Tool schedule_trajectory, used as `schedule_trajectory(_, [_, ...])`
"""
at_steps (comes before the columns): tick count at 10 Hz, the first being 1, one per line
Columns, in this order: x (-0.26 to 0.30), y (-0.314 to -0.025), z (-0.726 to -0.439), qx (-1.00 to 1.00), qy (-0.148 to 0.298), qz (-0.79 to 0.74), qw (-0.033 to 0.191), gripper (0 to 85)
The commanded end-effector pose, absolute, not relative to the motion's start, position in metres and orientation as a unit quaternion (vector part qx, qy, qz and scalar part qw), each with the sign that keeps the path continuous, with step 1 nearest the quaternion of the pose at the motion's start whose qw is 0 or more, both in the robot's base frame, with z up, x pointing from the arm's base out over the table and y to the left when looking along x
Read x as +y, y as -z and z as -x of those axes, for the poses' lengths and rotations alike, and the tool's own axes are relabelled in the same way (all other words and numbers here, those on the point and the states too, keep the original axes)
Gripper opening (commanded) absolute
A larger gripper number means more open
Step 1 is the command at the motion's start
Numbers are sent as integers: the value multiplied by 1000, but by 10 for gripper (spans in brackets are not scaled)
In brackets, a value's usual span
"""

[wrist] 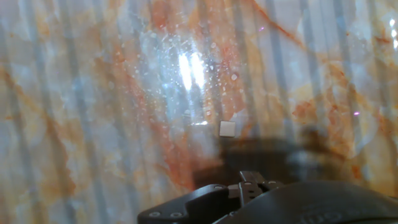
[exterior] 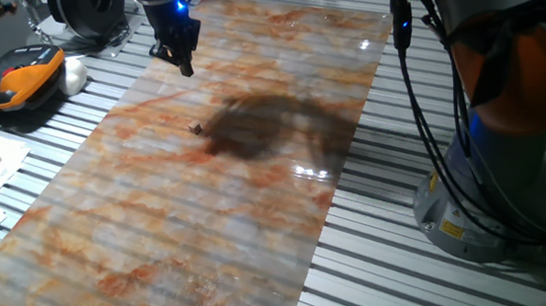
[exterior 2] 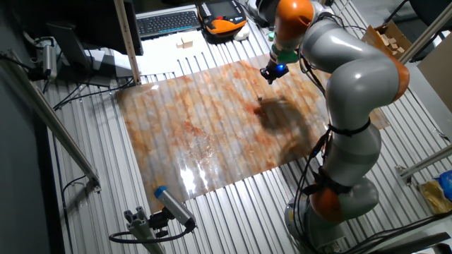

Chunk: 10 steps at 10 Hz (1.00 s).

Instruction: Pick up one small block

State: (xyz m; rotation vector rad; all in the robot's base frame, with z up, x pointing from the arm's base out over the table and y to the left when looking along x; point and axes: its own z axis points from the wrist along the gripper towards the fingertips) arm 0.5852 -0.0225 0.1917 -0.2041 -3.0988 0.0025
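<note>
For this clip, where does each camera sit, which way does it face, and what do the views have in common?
One fixed view: raised above one end of the marbled orange-and-white mat, looking along it; gripper above the tiny tan wooden cube, grey-orange arm base on the picture's right.
The other fixed view: high, looking down on the whole mat and arm.
Hand view: on the hand, facing down at the cube; dark gripper body at bottom.
Shared: mat in all three; cube in all three too.

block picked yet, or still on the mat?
Still on the mat. The small block lies flat on the marbled sheet, alone; the gripper hangs above it, apart. The jaws are shut.
</note>
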Motion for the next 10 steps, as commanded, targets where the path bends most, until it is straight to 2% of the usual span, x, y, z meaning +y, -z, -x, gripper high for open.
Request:
schedule_trajectory(1, [-23, -192, -585, -998, -4, 63, 18, 0])
schedule_trajectory(3, [-23, -192, -585, -998, -8, 64, 28, 0])
schedule_trajectory(4, [-23, -192, -585, -997, -23, 67, 23, 0])
schedule_trajectory(6, [-23, -192, -585, -996, -43, 78, -7, 0])
schedule_trajectory(8, [-23, -192, -585, -997, -28, 72, -3, 0])
schedule_trajectory(10, [-23, -192, -585, -997, -38, 73, -8, 0])
